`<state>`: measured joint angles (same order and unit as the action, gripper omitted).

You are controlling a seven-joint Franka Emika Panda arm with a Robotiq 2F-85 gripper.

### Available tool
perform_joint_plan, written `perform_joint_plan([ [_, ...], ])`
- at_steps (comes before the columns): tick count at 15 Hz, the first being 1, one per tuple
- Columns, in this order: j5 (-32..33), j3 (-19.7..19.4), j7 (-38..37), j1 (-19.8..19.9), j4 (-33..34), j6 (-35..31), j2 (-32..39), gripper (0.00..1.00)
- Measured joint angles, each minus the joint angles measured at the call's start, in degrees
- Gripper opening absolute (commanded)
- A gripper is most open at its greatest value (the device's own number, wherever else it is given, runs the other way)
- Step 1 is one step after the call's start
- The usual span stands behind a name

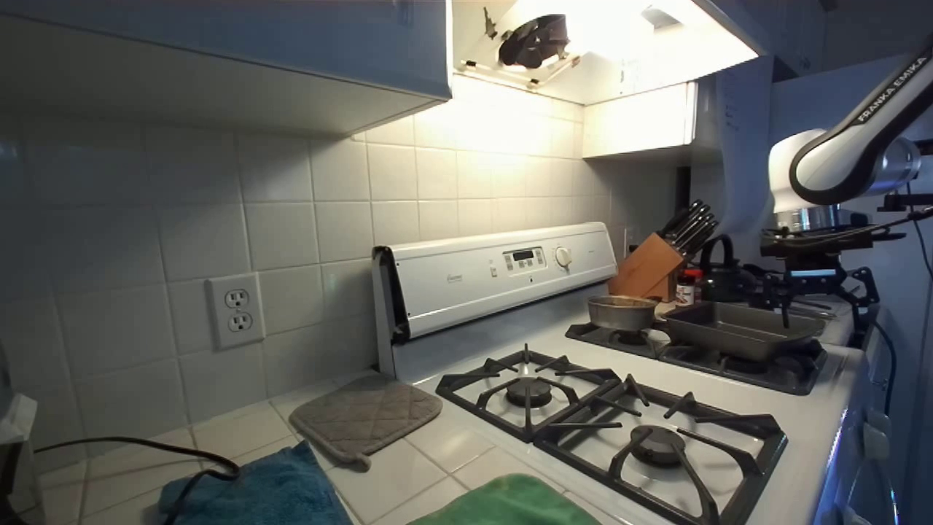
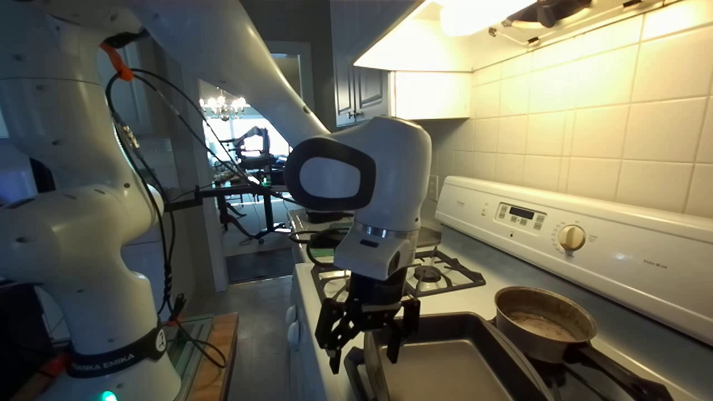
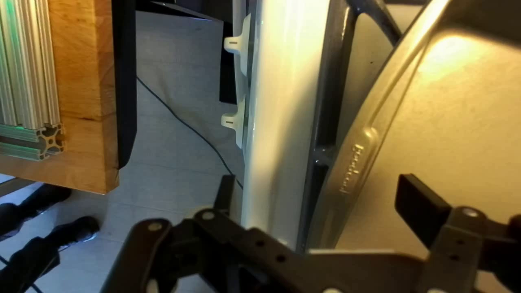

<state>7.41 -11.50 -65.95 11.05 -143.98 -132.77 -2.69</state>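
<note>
hovering over the rim of the pan [image 2: 445, 362], the gripper [image 2: 364, 362] has its jaws spread wide: one finger [image 3: 421, 209] over the pan's inside, the other outside its rim, toward the front edge of the stove [image 3: 285, 101]. the pan sits on a grate [image 3: 333, 61]; a white strip runs between it and that edge, with floor [image 3: 187, 134] beyond. just beside the pan, toward the back panel [image 1: 466, 292], is a saucepan [image 1: 619, 315]; more stovetop parts the pan from two burners [image 1: 660, 446].
</note>
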Motion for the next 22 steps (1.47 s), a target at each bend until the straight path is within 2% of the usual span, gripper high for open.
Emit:
perform_joint_plan([
  [10, 7.5, -0.6, 0.1, 2.5, -1.3, -0.5, 0.1, 1.0],
  [17, 9.7, -1.7, 0.5, 3.9, -1.3, -0.6, 0.3, 1.0],
  [22, 8.5, -2.1, 1.1, 4.0, -1.2, -7.9, 0.2, 1.0],
])
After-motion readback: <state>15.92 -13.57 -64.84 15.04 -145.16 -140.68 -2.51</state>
